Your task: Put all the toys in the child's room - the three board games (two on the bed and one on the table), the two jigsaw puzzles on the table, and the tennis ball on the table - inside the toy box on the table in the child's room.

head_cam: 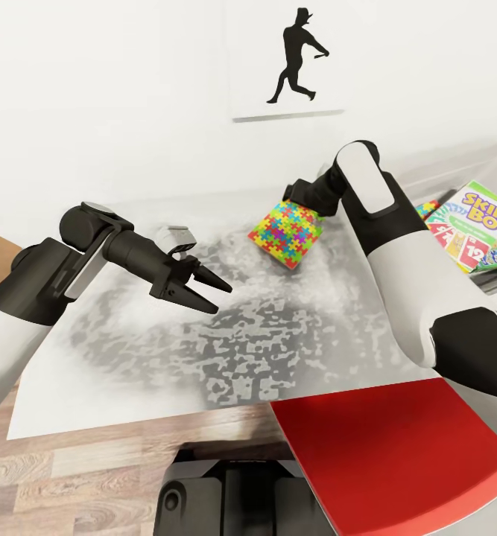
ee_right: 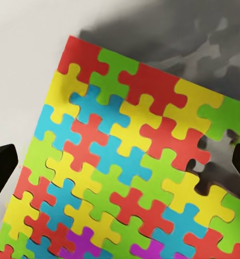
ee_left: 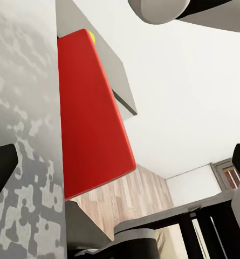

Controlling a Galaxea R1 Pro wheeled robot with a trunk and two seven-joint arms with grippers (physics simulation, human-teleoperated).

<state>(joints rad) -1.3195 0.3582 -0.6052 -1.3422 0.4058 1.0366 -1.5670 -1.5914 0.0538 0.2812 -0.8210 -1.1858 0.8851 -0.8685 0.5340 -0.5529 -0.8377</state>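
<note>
White wall and a batter silhouette picture (head_cam: 287, 59) back the grey table (head_cam: 129, 372), where a jigsaw puzzle (head_cam: 286, 231) lies flat at the far middle. Directly above it hangs the right gripper (ee_right: 120, 162), jaws wide, the square between them. Well to its left, the left gripper (head_cam: 196, 286) gapes empty. Far right lies the Skip-Bo game (head_cam: 477, 223).

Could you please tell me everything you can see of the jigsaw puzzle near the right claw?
The jigsaw puzzle is a thin flat square covered in interlocking red, yellow, green, blue and some purple pieces, with a matte, cardboard-like look. One piece near an edge seems missing, showing grey through the gap. In the head view it appears tilted over the table, just below the right claw. Whether that claw touches it cannot be told.
</note>
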